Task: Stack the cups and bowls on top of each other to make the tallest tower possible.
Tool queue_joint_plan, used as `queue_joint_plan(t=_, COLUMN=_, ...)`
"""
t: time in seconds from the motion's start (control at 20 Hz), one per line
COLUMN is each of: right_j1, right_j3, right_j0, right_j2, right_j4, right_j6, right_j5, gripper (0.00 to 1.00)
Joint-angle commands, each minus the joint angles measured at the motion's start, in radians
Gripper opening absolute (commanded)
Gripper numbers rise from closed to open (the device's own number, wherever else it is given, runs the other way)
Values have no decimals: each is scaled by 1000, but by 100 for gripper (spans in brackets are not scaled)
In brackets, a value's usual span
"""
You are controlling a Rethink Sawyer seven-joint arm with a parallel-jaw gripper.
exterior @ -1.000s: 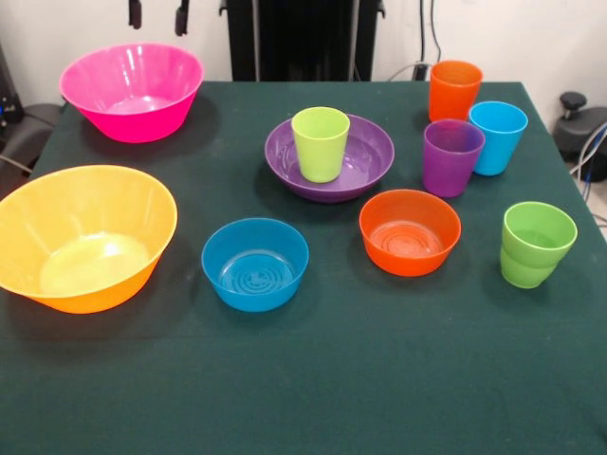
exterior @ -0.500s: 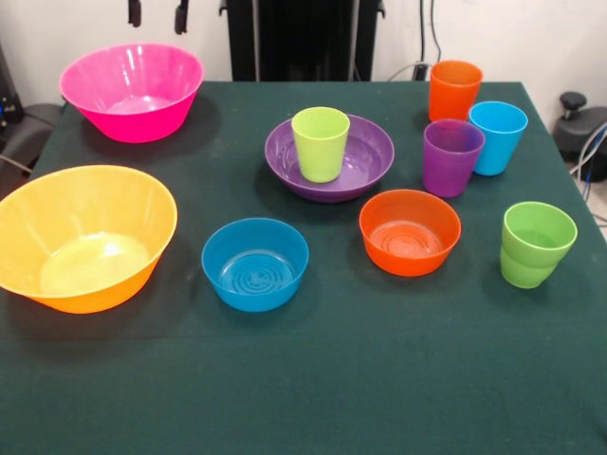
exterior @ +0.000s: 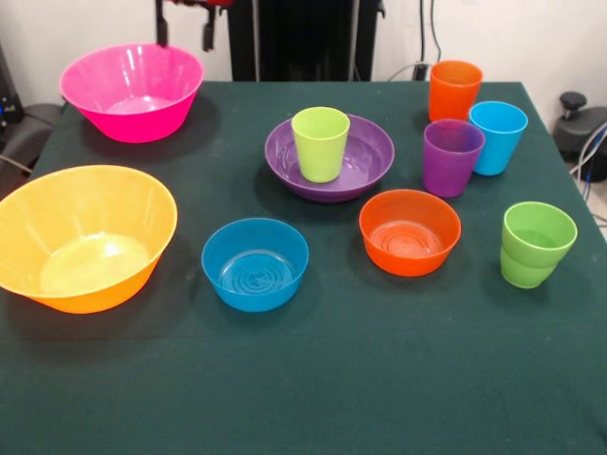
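**Front view: tower begun, gripper high and empty**

Front view shows the gripper (exterior: 184, 27) at the top edge, jaws parted, grasping nothing, above the pink bowl (exterior: 132, 90). On the worktop (exterior: 313, 379) the lime-yellow cup (exterior: 320, 142) stands upright in the purple bowl (exterior: 330, 157), a wide base. The blue bowl (exterior: 255, 263) sits apart nearby, probably next.
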Motion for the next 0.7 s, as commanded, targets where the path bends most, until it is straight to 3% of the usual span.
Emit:
queue_joint_plan(t=0.05, right_j1=115, right_j3=-61, right_j0=12, right_j2=193, right_j4=-66, right_j6=-112, right_j5=-45, gripper=100)
queue_joint_plan(t=0.3, right_j1=127, right_j3=-70, right_j0=19, right_j2=212, right_j4=-74, right_j6=-73, right_j5=-65, gripper=100)
queue_joint_plan(t=0.45, right_j1=131, right_j3=-66, right_j0=4, right_j2=253, right_j4=-119, right_j6=-116, right_j5=-111, gripper=100)
queue_joint_plan(t=0.7, right_j1=130, right_j3=-79, right_j0=-7, right_j2=291, right_j4=-183, right_j6=-152, right_j5=-109, gripper=100)
